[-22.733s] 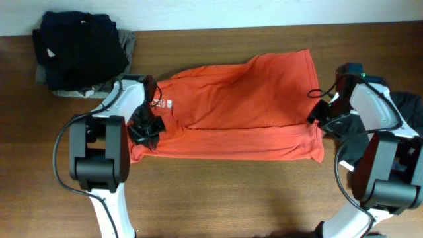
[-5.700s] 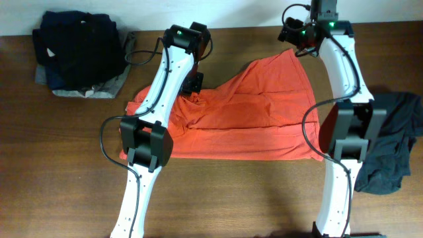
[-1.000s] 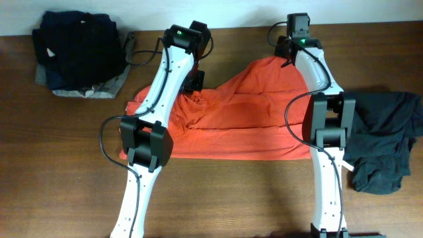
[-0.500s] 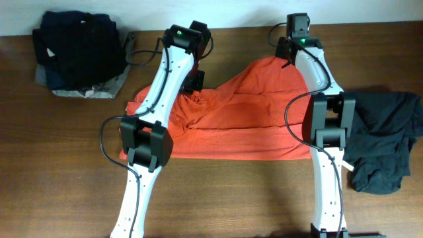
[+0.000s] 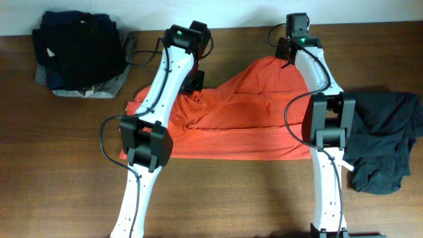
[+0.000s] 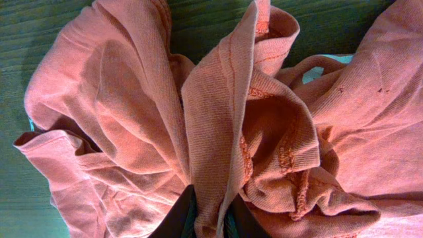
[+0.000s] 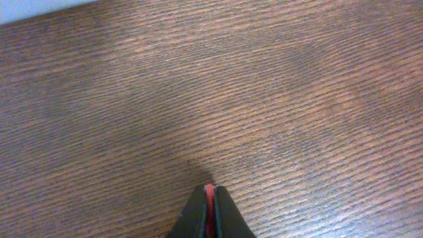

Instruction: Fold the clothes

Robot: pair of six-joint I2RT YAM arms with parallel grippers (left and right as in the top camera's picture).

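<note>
Gripping the far edge of the red-orange T-shirt [image 5: 244, 125] at two points; fold barely begun.
Findings: the left gripper [image 6: 208, 215] is clamped on a bunched ridge of cloth at the shirt's far left. The right gripper [image 7: 209, 206] is pressed closed at the far right corner, with a thin red sliver of hem between its fingers. The shirt lies mid-way across the table [image 5: 218, 198], its near half flat and its far half rumpled and peaked. No clean fold line is visible, so the folding proper is judged outstanding. The charcoal garment [image 5: 383, 145] and the dark pile [image 5: 79, 49] lie apart from the shirt.
</note>
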